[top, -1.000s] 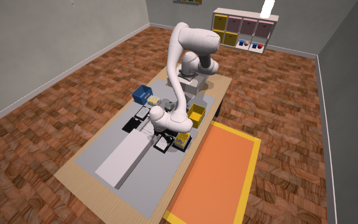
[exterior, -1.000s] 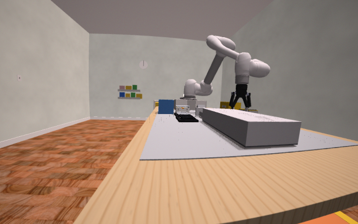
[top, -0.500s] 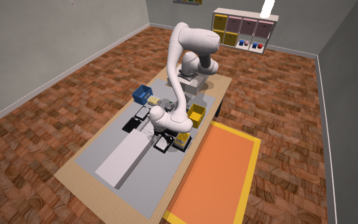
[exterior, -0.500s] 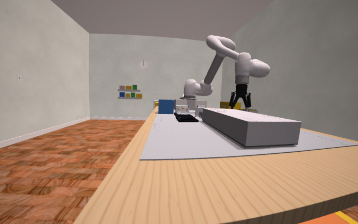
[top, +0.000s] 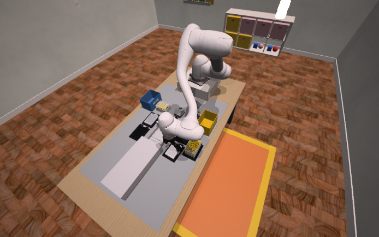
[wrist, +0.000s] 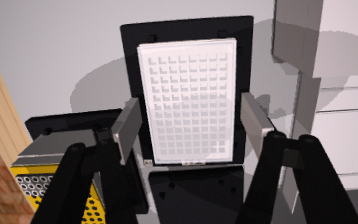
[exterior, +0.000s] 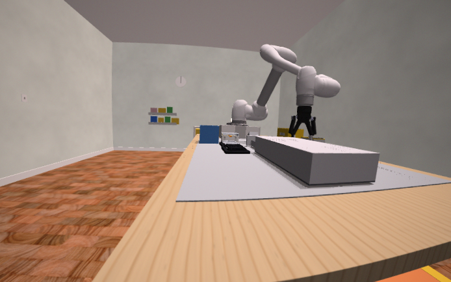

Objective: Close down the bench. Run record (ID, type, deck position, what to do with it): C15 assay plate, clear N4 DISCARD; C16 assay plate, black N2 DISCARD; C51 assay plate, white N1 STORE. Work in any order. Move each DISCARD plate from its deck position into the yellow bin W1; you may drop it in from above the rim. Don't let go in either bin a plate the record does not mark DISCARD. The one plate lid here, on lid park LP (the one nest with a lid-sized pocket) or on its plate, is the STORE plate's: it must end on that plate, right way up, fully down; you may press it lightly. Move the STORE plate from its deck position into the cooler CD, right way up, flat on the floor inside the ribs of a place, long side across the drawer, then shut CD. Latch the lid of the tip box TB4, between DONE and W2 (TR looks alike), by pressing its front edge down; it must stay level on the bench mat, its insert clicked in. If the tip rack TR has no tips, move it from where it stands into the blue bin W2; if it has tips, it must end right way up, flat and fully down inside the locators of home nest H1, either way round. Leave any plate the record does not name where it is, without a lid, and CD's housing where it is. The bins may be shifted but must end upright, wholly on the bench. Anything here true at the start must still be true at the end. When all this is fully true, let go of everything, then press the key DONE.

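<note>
Arm: white six-joint arm (top: 185, 73), rising from its base at 12 o'clock in the top view, bending over and reaching down toward 6 o'clock. Wrist: white wrist housing (exterior: 316, 86), pointing straight down in the exterior view. Gripper: black two-finger gripper (wrist: 191, 127), pointing down, fingers spread apart and gripping nothing. Pads: grey finger pads, at 9 and 3 o'clock in the wrist view, faces turned inward.

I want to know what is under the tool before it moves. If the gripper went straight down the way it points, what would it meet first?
Probably the white plate in its black nest: the open gripper straddles its near end, pads apart from it.
</note>
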